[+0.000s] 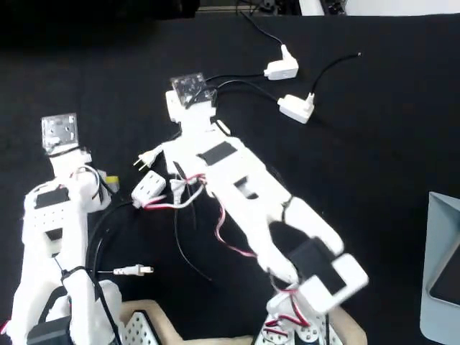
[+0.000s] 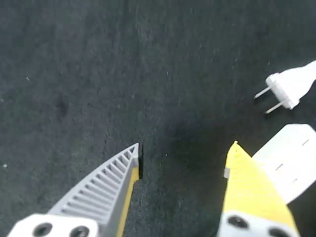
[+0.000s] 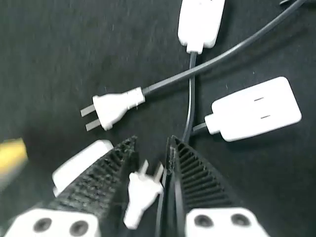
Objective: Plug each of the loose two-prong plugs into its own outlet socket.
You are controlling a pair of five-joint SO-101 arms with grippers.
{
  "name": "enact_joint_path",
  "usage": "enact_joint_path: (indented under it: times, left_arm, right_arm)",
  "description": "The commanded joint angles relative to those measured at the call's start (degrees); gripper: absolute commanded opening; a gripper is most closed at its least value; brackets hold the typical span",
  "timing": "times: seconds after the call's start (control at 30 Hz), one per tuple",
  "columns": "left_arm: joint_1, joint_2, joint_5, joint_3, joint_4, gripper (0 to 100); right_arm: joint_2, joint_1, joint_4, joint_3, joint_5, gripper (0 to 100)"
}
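The loose plugs aren't plugged in yet. Your right tool [image 3: 152, 139] straddles one plug [image 3: 141, 193], clenched or not I can't tell; a second plug [image 3: 112, 108] lies loose on the tabletop [image 3: 49, 49] near a socket [image 3: 254, 109]. Left tool [image 2: 185, 144] hangs released.

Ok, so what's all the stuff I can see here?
outlet sockets: five, white; two on the table's far side, one between the arms, two by the right claw
two-prong plugs: two, white; one at the right claw, one just beyond it
small plug: one, white; by the left arm's base
cords: black, across the table
table: one, black
grey object: one, table's right edge
arms: two, white
left claw: grey and yellow, open
right claw: black
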Motion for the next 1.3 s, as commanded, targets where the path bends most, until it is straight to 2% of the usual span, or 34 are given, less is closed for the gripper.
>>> enact_joint_path:
  times: [0.0, 0.3, 0.5, 0.63, 0.87, 1.13, 1.27]
  left_arm:
    - [-1.7, -1.6, 0.0, 1.8, -3.7, 28]
    - [-10.2, -1.6, 3.2, 1.7, -3.7, 28]
    - [-10.5, -1.6, 3.2, 1.7, -3.7, 28]
    - [-10.4, -1.6, 3.2, 1.8, -3.7, 28]
    - [-10.4, -1.6, 3.2, 2.0, -3.7, 28]
    - [-10.4, -1.6, 3.0, 2.2, -3.7, 28]
    - [-10.4, -1.6, 3.0, 2.2, -3.7, 28]
  right_arm:
    - [5.7, -1.5, 3.7, -12.1, -6.0, 9.6]
    - [24.6, -4.8, 13.9, -37.9, -17.0, 9.6]
    - [35.0, -5.4, 21.3, -52.1, -21.6, 9.7]
    - [40.9, -5.5, 27.4, -59.8, -24.0, 15.8]
    - [47.9, -7.6, 35.1, -71.7, -24.0, 14.8]
    - [54.9, -8.2, 35.8, -78.4, -24.1, 14.6]
    - [55.3, -8.0, 38.7, -81.7, -24.0, 5.5]
